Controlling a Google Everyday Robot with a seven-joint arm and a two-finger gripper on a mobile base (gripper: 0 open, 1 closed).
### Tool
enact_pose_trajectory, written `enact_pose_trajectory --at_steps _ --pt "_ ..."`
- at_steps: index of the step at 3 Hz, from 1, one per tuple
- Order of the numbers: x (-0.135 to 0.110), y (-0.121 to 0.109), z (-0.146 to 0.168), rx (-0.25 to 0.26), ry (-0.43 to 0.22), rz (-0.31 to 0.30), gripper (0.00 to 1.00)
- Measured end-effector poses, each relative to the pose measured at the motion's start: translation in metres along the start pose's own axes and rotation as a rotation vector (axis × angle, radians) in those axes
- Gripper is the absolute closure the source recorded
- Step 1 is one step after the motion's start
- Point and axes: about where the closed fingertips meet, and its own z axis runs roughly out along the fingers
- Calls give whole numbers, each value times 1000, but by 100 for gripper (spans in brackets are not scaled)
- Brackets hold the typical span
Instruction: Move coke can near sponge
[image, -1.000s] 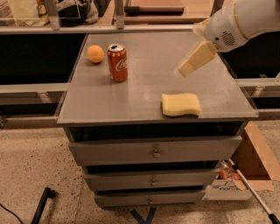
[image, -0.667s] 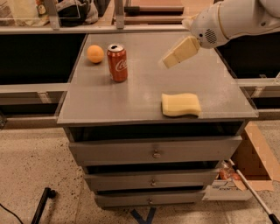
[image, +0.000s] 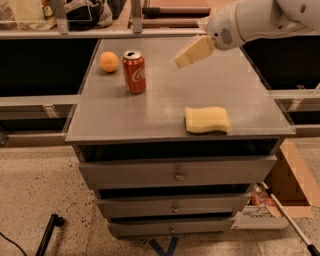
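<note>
The red coke can (image: 134, 72) stands upright on the grey tabletop (image: 165, 105), at the back left. The pale yellow sponge (image: 207, 120) lies flat near the front right edge. My gripper (image: 181, 61) hangs above the table's back middle, to the right of the can and apart from it, with its cream fingers (image: 196, 52) pointing down-left. It holds nothing that I can see. The white arm reaches in from the upper right.
An orange (image: 109, 62) sits just left of the can. The table is a drawer cabinet with several drawers (image: 177, 172) below. A cardboard box (image: 292, 185) lies on the floor at the right. Shelving runs behind the table.
My gripper has moved left across the table, from over the right side toward the can. The can, orange and sponge have not moved.
</note>
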Motion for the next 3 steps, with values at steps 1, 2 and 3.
enact_pose_trajectory --at_steps 1,2,3 --pt "-8 -20 38 -22 -128 96 0" --pt "-15 -27 66 -5 -243 165 0" --pt "-11 -26 90 20 -328 219 0"
